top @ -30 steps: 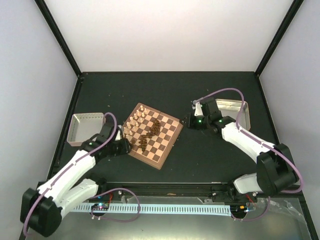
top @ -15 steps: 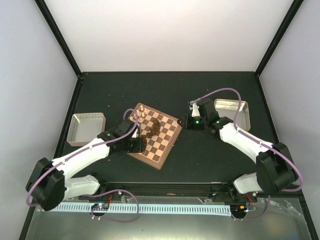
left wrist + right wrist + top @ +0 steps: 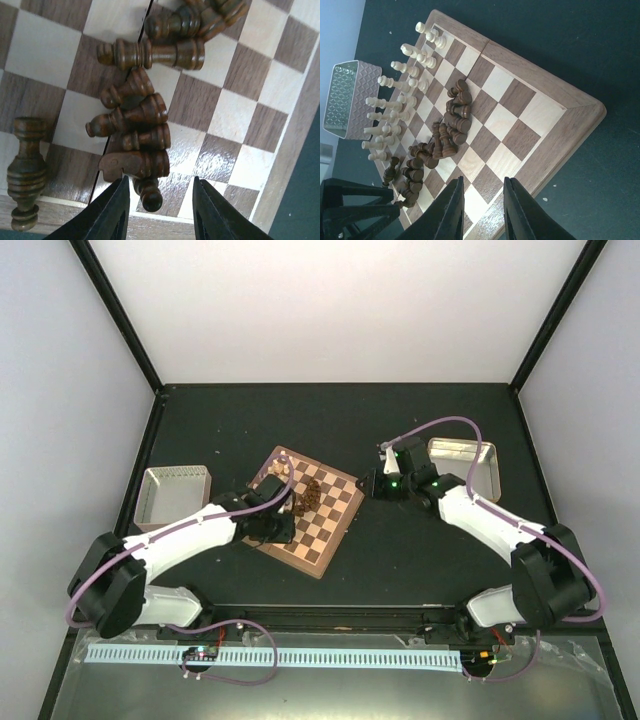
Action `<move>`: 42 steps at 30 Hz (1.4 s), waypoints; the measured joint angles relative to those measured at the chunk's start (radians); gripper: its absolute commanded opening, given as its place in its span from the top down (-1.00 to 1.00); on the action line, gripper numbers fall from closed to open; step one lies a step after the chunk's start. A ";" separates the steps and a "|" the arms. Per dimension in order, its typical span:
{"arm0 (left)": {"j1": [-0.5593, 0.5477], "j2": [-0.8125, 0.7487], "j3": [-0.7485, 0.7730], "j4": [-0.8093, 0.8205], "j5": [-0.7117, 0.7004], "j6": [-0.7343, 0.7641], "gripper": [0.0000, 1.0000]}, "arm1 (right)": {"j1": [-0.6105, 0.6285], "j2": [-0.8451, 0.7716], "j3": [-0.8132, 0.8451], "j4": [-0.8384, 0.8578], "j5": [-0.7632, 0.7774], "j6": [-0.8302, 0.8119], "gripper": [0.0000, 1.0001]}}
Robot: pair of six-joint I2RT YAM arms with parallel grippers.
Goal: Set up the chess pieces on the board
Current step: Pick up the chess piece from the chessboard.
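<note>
The left claw (image 3: pixel 159 185) hangs spread around a small dark brown wooden pawn (image 3: pixel 149 194), seemingly toppled, by the border of the square checkered wooden chessboard (image 3: pixel 235 75). Centre on it and close gently, sparing the heaped dark chessmen (image 3: pixel 137 115) just beyond. Off the board's right corner, the right claw (image 3: pixel 483 182) hovers spread and empty.

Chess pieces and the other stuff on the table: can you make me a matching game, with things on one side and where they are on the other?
Things
1. pale chess pieces
2. dark chess pieces
3. left gripper
4. left plastic basket

Places
A. lying in a heap in the middle of the board
B. standing in rows along one board edge
C. off the board, on the black table
D. low over the dark heap, open, holding nothing

Pairs: 1-B, 2-A, 3-D, 4-C
</note>
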 measured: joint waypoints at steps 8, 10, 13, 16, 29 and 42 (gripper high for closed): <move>-0.019 0.032 0.001 -0.045 -0.008 -0.013 0.48 | 0.000 0.012 -0.002 0.000 0.006 0.008 0.56; -0.019 0.044 0.003 -0.049 -0.013 -0.015 0.54 | 0.000 0.012 -0.006 0.000 0.006 0.007 0.56; -0.021 0.049 0.005 -0.050 -0.019 -0.016 0.56 | 0.000 0.012 -0.011 0.000 0.008 0.007 0.57; -0.021 0.056 0.016 -0.059 -0.030 -0.014 0.55 | 0.000 0.012 -0.013 -0.001 0.011 0.007 0.57; -0.021 0.091 0.039 -0.067 -0.049 0.008 0.71 | 0.000 -0.018 -0.028 -0.003 0.033 0.007 0.60; -0.021 -0.055 0.067 -0.161 -0.040 0.039 0.73 | 0.000 -0.092 -0.058 -0.007 0.074 0.012 0.61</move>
